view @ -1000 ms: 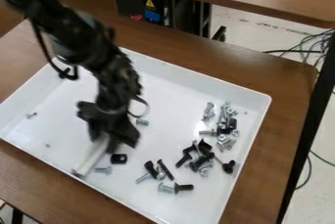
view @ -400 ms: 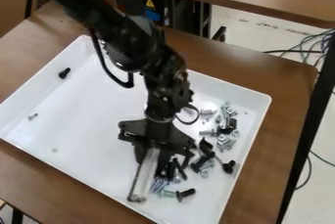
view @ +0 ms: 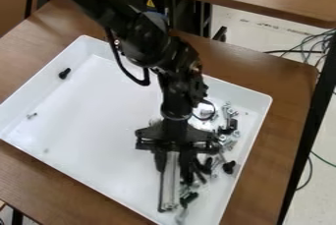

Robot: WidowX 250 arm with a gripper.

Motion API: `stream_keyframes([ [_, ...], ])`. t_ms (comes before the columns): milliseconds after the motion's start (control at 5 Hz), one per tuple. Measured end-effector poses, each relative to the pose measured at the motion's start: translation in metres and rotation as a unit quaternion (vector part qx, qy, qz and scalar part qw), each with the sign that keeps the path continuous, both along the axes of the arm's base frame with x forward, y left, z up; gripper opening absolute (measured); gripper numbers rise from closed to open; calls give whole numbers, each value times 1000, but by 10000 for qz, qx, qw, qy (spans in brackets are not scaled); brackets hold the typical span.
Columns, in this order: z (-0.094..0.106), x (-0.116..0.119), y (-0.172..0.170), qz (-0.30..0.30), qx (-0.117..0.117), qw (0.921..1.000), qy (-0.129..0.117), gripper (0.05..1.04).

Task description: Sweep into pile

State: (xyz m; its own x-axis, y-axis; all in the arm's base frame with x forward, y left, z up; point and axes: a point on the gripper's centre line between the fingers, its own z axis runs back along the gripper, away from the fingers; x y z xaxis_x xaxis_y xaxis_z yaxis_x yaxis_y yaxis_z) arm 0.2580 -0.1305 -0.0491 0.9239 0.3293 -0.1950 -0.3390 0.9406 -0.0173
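Lying well left of the gripper (view: 173, 165), a small silver screw (view: 31, 116) and a black bolt (view: 64, 73) look light and rigid. The gripper is clamped on a pale bar (view: 169, 188), probably stiff yet slick, best held squarely near its top. Just right, the loose hardware (view: 229, 167) should roll easily.

Silver and black bolts (view: 229, 167) lie jumbled inside the white tray (view: 41, 159), from three to five o'clock. One black bolt (view: 64, 73) lies alone near ten, a small silver screw (view: 31, 115) near nine. The pale, straight bar (view: 171, 182) is near five.
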Motion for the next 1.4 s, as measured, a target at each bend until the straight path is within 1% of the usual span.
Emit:
stream_keyframes([
  [200, 2, 4, -8, 269, -160, 9995, 66, 351],
  [400, 7, 9, -10, 436, -268, 9986, 97, 351],
  [600, 13, 17, 10, 667, -60, 9977, 44, 351],
  [800, 36, 27, 38, 852, 165, 9961, -149, 351],
  [1000, 46, 40, 92, 1423, 400, 9888, -206, 351],
  [1200, 63, 62, 143, 2133, 778, 9731, -382, 351],
  [1400, 44, 58, 188, 3148, 939, 9445, -29, 351],
])
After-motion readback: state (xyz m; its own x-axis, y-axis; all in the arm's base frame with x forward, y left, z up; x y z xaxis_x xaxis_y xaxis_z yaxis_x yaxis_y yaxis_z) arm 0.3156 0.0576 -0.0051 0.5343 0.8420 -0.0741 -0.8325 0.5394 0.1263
